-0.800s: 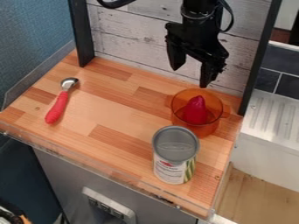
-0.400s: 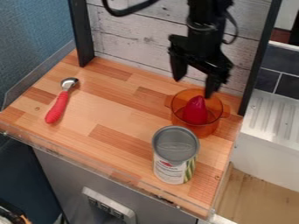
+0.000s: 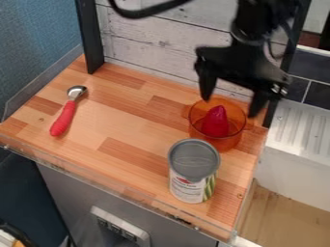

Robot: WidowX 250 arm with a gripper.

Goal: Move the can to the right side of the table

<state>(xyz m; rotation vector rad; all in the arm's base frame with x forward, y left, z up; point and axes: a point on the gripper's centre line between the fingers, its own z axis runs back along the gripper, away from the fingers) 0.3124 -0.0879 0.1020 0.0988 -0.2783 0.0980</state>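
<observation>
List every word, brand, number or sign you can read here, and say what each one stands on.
No text is clear enough to quote.
Can: small print and a red mark on the pale label; too small to read.
Red-handled spoon: no lettering I can make out.
Orange pot: no lettering I can make out.

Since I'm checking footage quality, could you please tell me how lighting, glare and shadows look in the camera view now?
Camera view: fairly even light, no harsh shadows across the wooden tabletop; small glints on the spoon head and black gripper; soft sheen atop the can.
</observation>
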